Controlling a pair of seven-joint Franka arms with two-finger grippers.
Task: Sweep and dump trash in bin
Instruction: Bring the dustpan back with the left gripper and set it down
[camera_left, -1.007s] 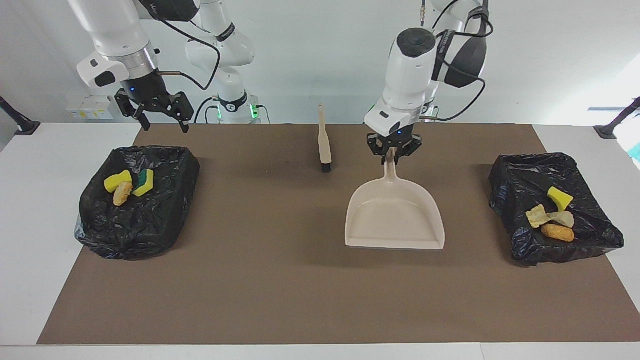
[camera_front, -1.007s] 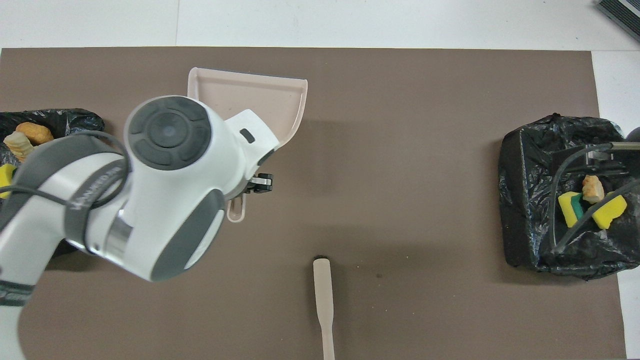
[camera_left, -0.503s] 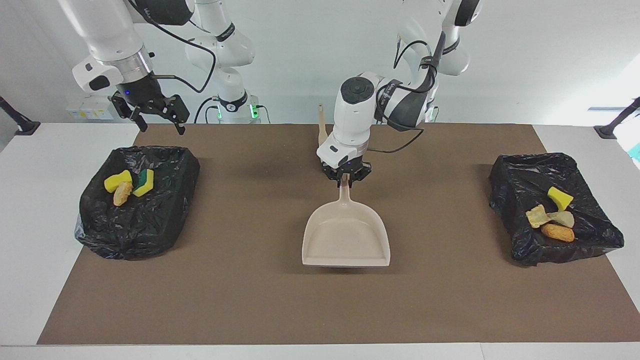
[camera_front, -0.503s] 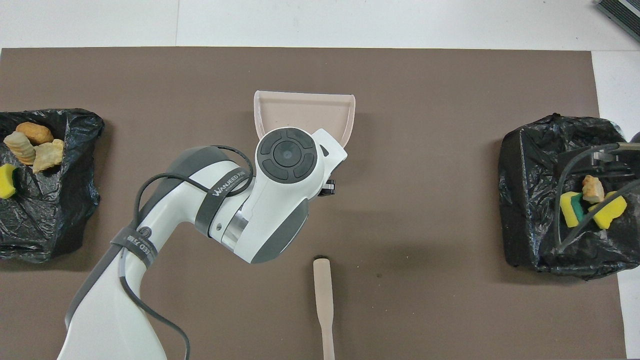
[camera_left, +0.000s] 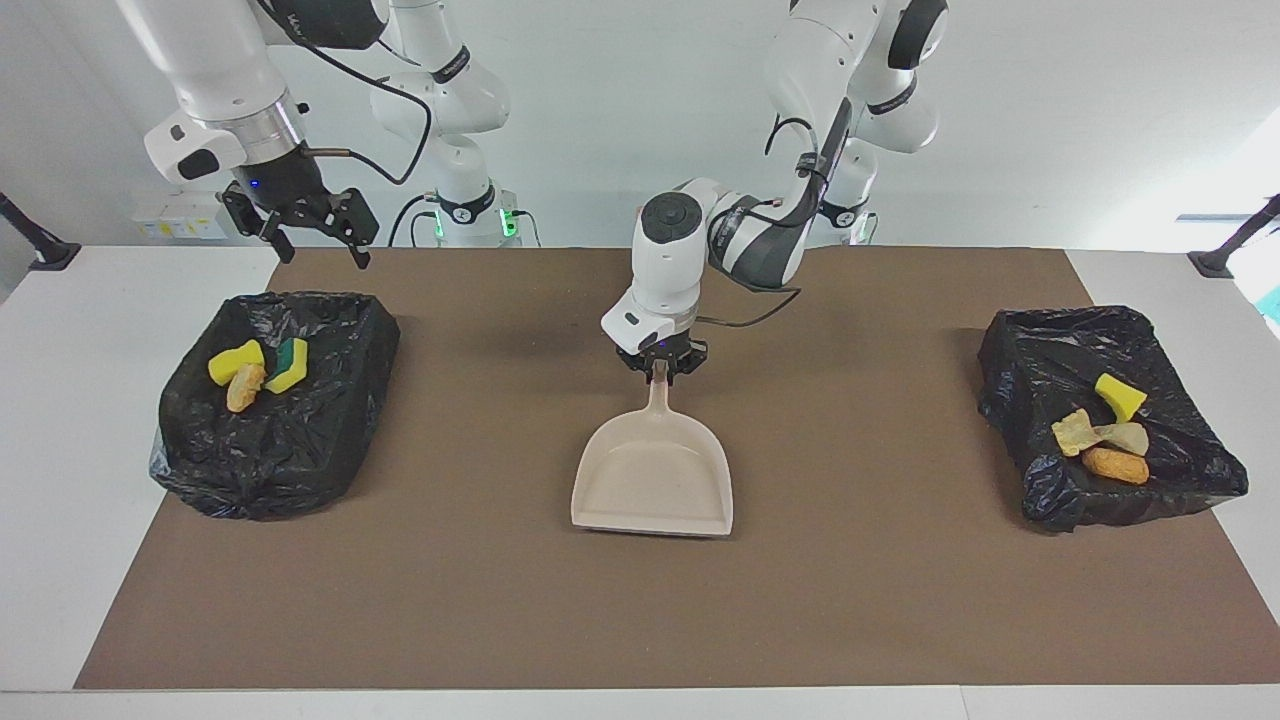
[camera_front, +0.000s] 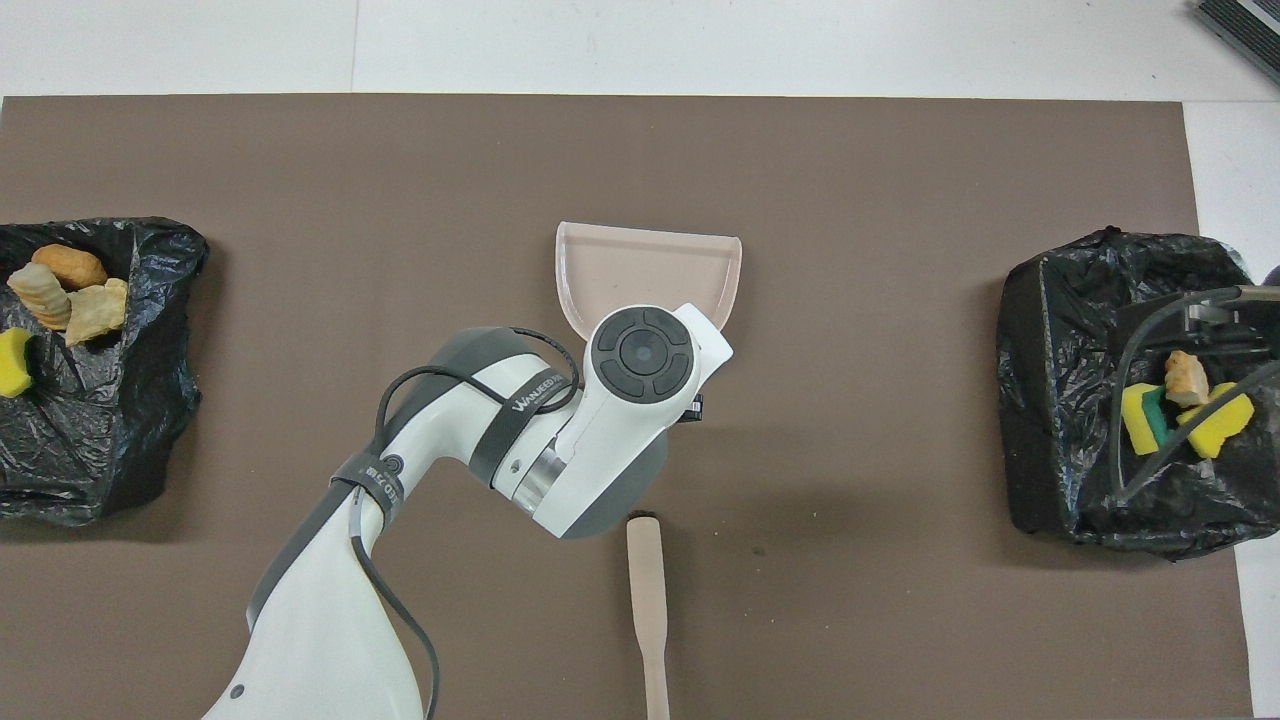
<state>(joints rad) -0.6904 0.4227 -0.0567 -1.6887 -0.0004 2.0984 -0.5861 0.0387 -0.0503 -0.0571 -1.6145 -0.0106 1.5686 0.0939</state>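
My left gripper (camera_left: 660, 372) is shut on the handle of the empty beige dustpan (camera_left: 655, 470), over the middle of the brown mat. The pan's open mouth points away from the robots; in the overhead view the arm covers the handle and part of the dustpan (camera_front: 640, 265). The trash lies in two black-lined bins. The bin (camera_left: 290, 450) at the right arm's end holds a yellow sponge (camera_left: 236, 360), a green-backed sponge (camera_left: 290, 363) and a bread lump (camera_left: 245, 387). The other bin (camera_left: 1040, 350) holds a yellow sponge (camera_left: 1118, 395) and tan lumps (camera_left: 1115, 465). My right gripper (camera_left: 320, 243) hangs open and empty.
A beige brush (camera_front: 648, 590) lies on the mat (camera_front: 850, 200) near the robots, beside the left arm's elbow; the arm hides it in the facing view. The bins (camera_front: 1040, 400) (camera_front: 120, 420) sit at the two ends of the mat. White table surrounds the mat.
The left gripper has carried the dustpan from near the left arm's end toward the middle of the mat. The right gripper has barely moved.
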